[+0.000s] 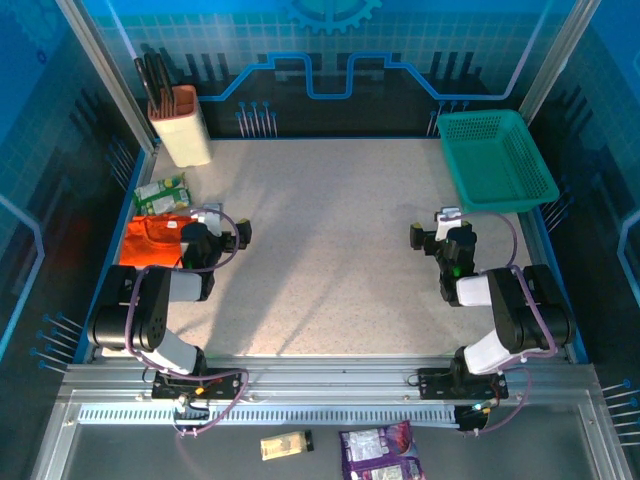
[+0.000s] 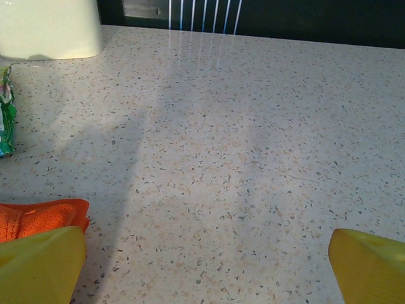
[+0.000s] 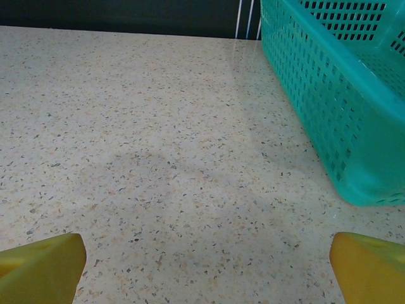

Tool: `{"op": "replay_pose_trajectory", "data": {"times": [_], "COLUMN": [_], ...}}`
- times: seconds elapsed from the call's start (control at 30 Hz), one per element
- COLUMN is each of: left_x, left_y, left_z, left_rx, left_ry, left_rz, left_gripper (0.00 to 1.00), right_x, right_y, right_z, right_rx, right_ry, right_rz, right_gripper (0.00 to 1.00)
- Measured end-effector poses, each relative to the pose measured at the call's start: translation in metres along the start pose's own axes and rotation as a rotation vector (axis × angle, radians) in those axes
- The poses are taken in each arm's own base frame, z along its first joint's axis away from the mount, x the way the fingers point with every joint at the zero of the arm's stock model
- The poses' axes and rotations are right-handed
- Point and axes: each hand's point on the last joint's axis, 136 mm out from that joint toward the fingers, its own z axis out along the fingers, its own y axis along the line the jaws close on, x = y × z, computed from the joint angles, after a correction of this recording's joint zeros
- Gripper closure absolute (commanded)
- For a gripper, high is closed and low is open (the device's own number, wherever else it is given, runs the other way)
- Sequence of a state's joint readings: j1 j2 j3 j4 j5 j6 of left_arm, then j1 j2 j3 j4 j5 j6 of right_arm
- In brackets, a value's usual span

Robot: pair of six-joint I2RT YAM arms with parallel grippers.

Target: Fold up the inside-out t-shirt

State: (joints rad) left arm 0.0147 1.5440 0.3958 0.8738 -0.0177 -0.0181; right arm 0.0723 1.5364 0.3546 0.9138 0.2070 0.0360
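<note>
The inside-out t-shirt (image 1: 150, 240) lies as a compact orange-red bundle at the table's left edge; a corner of the t-shirt (image 2: 39, 218) shows by the left fingertip in the left wrist view. My left gripper (image 1: 222, 232) sits just to the shirt's right, open, its yellow fingertips (image 2: 38, 266) wide apart over bare table. My right gripper (image 1: 440, 232) hovers over the right side of the table, open, with yellow fingertips (image 3: 41, 269) spread and nothing between them.
A teal mesh basket (image 1: 495, 160) stands at the back right, close to the right gripper; its wall (image 3: 329, 107) shows in the right wrist view. A cream holder (image 1: 180, 125) stands at the back left. A green packet (image 1: 160, 195) lies behind the shirt.
</note>
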Motion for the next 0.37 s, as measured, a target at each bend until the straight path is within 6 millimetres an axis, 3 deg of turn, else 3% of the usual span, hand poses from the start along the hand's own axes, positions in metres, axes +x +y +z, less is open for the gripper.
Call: {"op": "replay_pose_trajectory", "data": {"times": [0.37], "left_x": [0.0000], "left_y": [0.0000], "left_z": [0.0000], "left_rx": [0.000], "left_ry": [0.000], "left_rz": [0.000], "left_gripper": [0.01], "right_x": [0.0000], "right_y": [0.0001], "right_z": [0.0001], "right_rx": [0.001], "right_ry": [0.000], "right_rz": [-0.005], "right_gripper": [0.00]}}
